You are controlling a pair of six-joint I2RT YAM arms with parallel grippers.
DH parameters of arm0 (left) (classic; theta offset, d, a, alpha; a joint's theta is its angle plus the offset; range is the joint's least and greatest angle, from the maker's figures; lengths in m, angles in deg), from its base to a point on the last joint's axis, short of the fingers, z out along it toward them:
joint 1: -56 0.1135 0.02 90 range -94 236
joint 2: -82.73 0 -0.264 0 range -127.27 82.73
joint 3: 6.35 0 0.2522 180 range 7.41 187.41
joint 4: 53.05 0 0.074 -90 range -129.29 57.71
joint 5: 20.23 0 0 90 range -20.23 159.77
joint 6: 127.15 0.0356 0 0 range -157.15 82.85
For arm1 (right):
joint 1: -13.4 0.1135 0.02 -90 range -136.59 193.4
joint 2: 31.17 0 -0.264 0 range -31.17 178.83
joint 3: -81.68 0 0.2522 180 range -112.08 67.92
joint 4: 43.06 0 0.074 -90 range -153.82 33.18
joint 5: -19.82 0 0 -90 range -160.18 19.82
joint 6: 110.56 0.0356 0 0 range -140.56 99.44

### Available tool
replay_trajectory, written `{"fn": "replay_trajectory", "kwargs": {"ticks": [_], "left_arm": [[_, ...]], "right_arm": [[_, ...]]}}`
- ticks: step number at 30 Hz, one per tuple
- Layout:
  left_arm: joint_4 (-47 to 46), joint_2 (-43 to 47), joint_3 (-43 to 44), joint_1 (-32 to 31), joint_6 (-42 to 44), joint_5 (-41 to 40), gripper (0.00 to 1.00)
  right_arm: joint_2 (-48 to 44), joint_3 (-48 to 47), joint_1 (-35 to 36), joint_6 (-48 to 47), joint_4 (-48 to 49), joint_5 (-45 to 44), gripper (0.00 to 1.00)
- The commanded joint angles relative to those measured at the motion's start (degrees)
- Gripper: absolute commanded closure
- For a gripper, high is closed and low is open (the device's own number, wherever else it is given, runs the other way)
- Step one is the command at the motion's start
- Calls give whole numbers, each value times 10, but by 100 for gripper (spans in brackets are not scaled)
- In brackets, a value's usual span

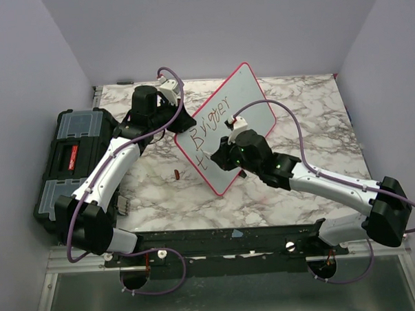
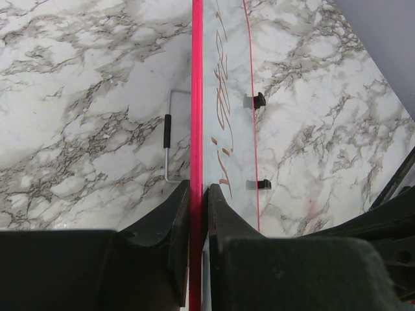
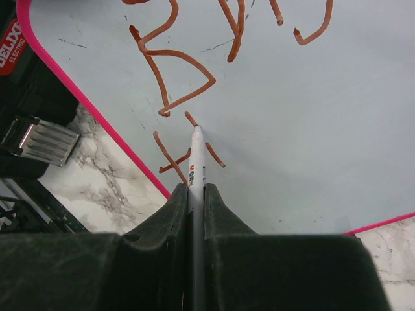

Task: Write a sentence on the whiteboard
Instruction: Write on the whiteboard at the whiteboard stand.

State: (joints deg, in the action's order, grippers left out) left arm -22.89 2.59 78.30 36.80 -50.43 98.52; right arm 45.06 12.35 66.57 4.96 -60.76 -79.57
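Two grippers, both clamped: the right gripper (image 3: 196, 192) pinches a white marker (image 3: 196, 152), its tip touching the whiteboard (image 3: 311, 129) at the few strokes starting the second line of the sentence (image 1: 216, 121), under "Brigter". The left gripper (image 2: 196, 192) grips the board's pink frame edge-on. The whiteboard slants above the marble table (image 1: 309, 123), between the arms, near the black toolbox (image 1: 70, 158).

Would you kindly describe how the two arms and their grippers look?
The left arm and right arm have white links and black joint housings, each trailed by a looping purple cable. Green lights glow near the right wrist. The jaws are matte black and taper toward the tips.
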Motion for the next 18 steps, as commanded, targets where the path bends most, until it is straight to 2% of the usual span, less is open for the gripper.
{"fn": "replay_trajectory", "kwargs": {"ticks": [1,9,18], "left_arm": [[-30,16,6,-2,36,10,100],[-33,16,2,-2,41,7,100],[-31,19,0,-3,51,4,100]], "right_arm": [[-12,6,0,4,-24,-1,99],[-57,16,0,4,-47,-29,99],[-30,6,-1,-4,-40,-38,99]]}}
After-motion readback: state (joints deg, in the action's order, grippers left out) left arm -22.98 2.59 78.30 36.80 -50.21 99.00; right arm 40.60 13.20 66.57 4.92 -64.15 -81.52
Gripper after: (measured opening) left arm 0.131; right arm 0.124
